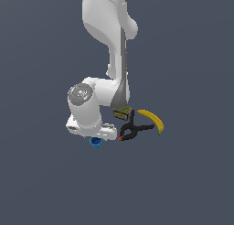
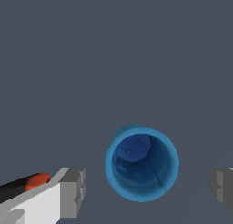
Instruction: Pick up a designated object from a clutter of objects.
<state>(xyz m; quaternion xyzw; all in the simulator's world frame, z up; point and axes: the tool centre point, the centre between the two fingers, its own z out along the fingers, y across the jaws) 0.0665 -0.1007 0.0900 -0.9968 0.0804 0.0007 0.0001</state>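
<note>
The black spring clamp with red tips (image 1: 133, 130), yellow banana (image 1: 153, 120) and olive-green box (image 1: 122, 112) lie beside the small bright blue tapered cup (image 2: 142, 165), upright, mouth upward, between the spread jaws of the gripper (image 2: 148, 186).

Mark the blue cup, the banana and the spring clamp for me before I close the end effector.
blue cup (image 2: 142, 164), wrist view, on its inner wall.
banana (image 1: 154, 119), exterior view, on the middle of its curve.
spring clamp (image 1: 133, 129), exterior view, on its black body near the pivot.
</note>
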